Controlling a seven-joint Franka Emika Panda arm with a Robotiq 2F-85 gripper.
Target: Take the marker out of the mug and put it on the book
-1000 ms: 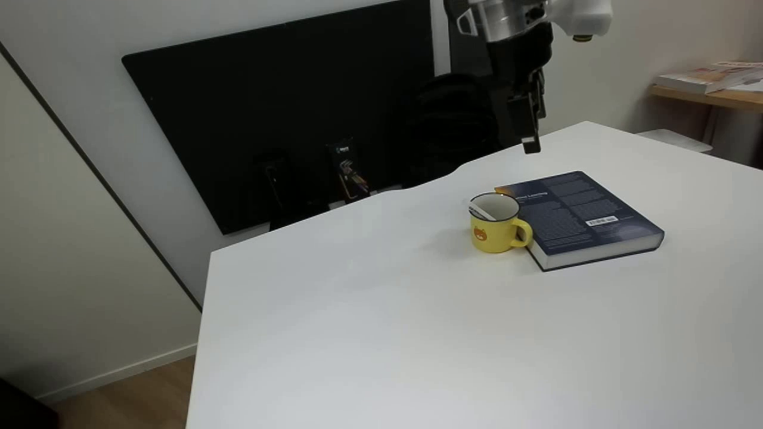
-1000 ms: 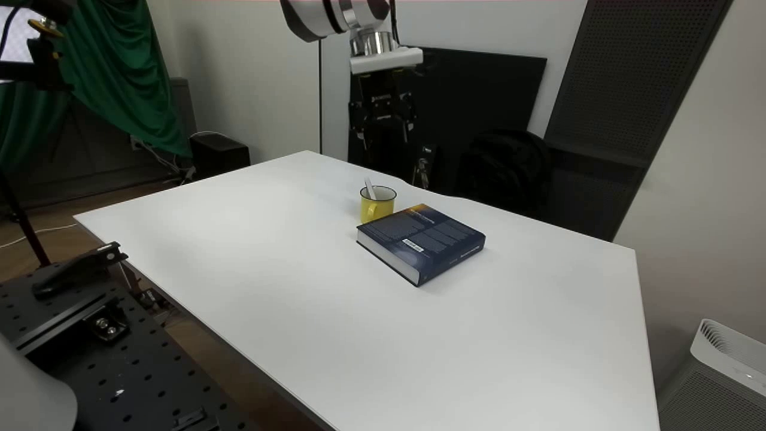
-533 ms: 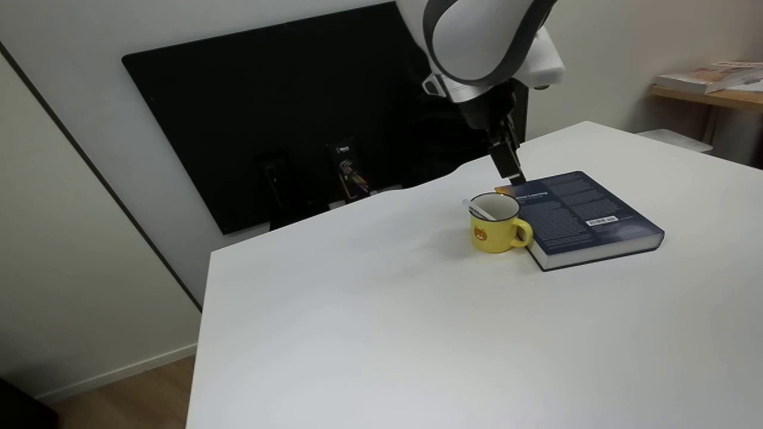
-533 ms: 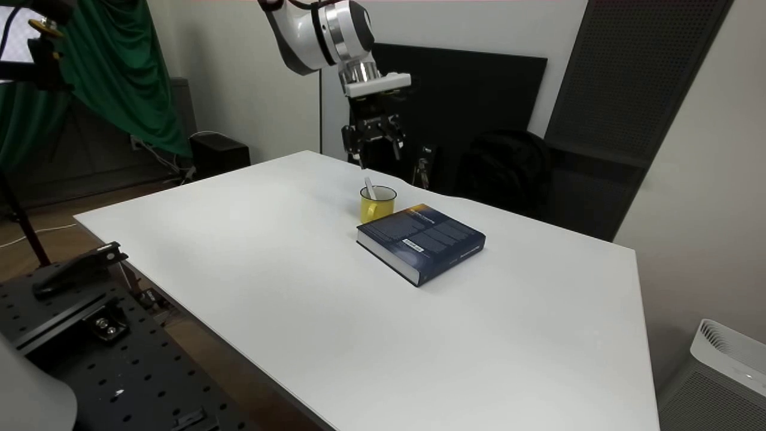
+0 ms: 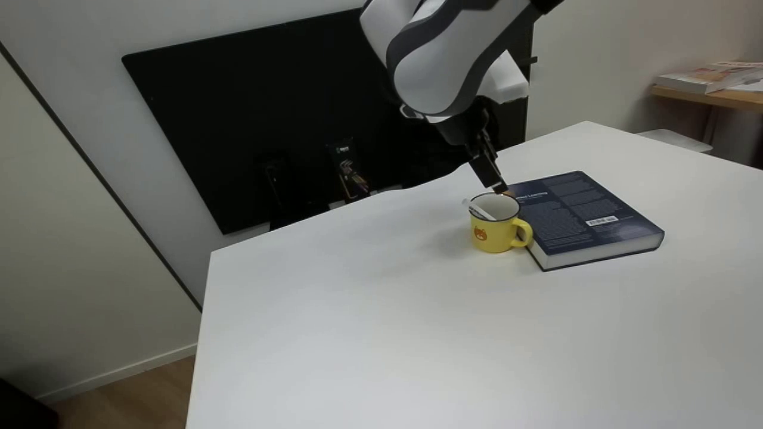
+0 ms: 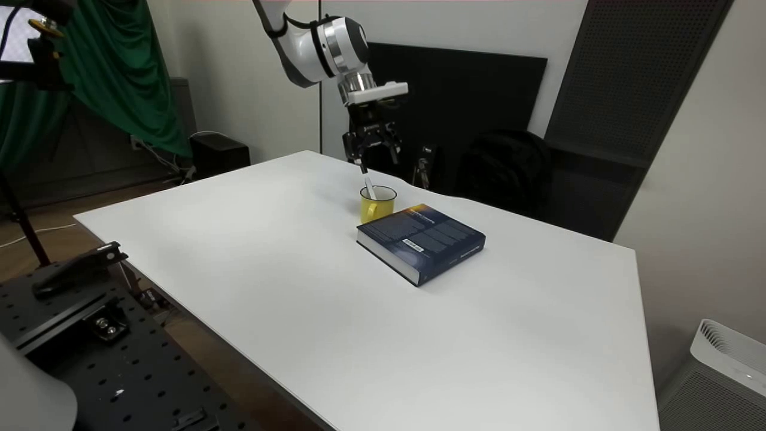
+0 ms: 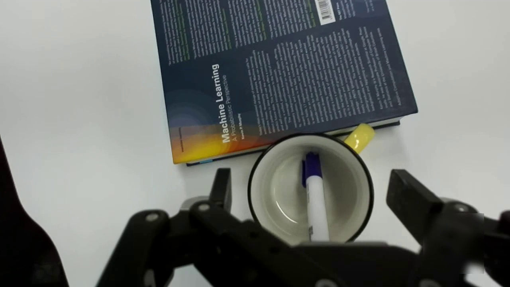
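Note:
The yellow mug (image 5: 499, 239) stands upright on the white table, also in an exterior view (image 6: 386, 209) and the wrist view (image 7: 352, 187). Its handle is close by the book's edge. The marker (image 7: 316, 203) leans inside it, blue-purple cap down, white end sticking out above the rim; it shows in both exterior views (image 5: 478, 210) (image 6: 370, 188). The navy book (image 7: 279, 79) lies flat beside the mug, also in both exterior views (image 5: 587, 214) (image 6: 422, 242). My gripper (image 7: 312, 187) is open and empty above the mug, fingers apart on either side of the marker; it shows in both exterior views (image 5: 499, 187) (image 6: 380, 166).
The white table (image 5: 357, 333) carries the mug and book. A dark panel (image 5: 286, 119) and a black backpack (image 6: 505, 167) are behind the table's far edge. A white box-like appliance (image 6: 730, 365) stands beside the table.
My gripper has come down from high up toward the mug and moved left in an exterior view, still open. The mug, marker and book have not moved.

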